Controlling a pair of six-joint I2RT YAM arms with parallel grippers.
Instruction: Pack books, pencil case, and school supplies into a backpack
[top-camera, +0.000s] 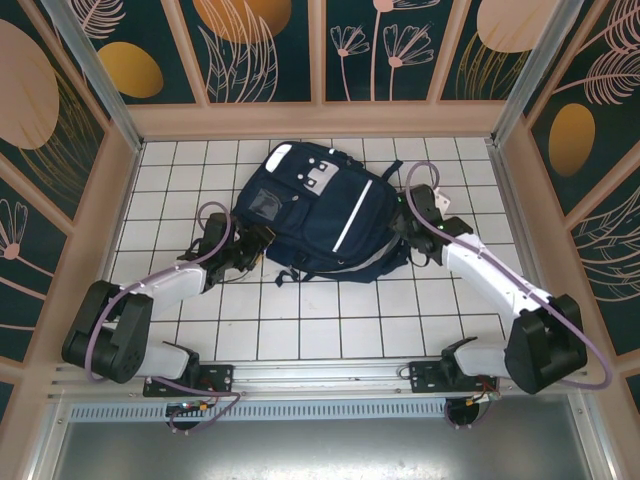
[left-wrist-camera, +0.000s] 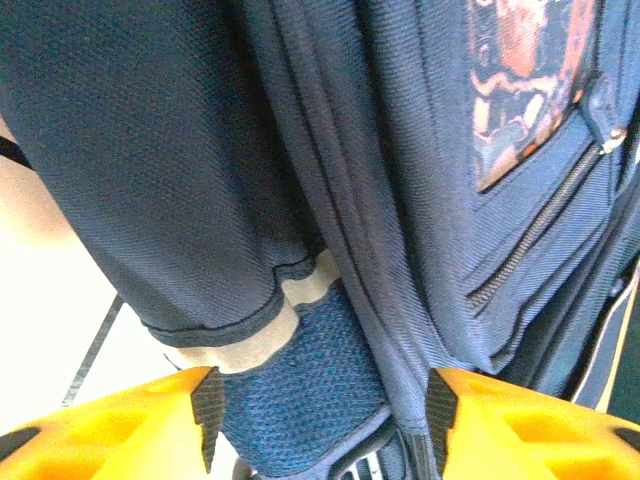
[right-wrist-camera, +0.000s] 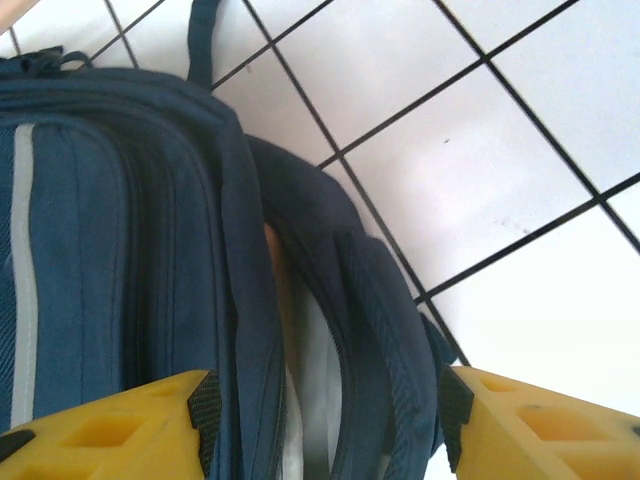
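Observation:
The navy backpack (top-camera: 320, 210) lies flat on the white tiled table, its white stripe facing up. My left gripper (top-camera: 252, 245) is at its lower left side. In the left wrist view the gripper (left-wrist-camera: 323, 420) is open, and blue mesh and a fold of backpack (left-wrist-camera: 200, 150) fabric fill the gap. My right gripper (top-camera: 415, 215) is at the bag's right side. It (right-wrist-camera: 325, 410) stands open astride the unzipped edge of the backpack (right-wrist-camera: 110, 230) and a padded strap (right-wrist-camera: 395, 330). Something pale (right-wrist-camera: 310, 390) shows inside the slit. Books, pencil case and school supplies are hidden.
Bare white tiles (top-camera: 330, 320) run from the backpack to the arm bases. Wooden-framed panel walls (top-camera: 320, 118) close the table at the back and both sides. White tiled floor (right-wrist-camera: 480, 170) lies right of the bag in the right wrist view.

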